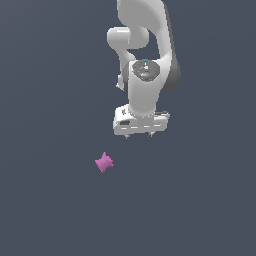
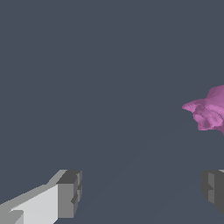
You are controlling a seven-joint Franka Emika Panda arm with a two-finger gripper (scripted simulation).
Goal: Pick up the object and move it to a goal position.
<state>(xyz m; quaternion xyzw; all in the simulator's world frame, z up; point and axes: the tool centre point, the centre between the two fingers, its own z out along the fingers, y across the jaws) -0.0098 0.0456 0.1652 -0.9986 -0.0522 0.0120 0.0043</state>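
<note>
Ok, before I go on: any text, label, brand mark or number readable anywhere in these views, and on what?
None readable.
The end effector and the white arm carry no legible marking; a small dark patch on the wrist is too blurred to tell.
The pink object is plain, and so is the grey ground.

Object (image 1: 104,162) alone on worktop (image 1: 45,200), toward exterior view's left of and nearer camera than hand (image 1: 139,136). Hand at arm's (image 1: 145,60) lower end, apart from object, no contact. Wrist view: object (image 2: 209,111) off to one side, outside gap between fingers (image 2: 68,194), which stand wide apart.
</note>
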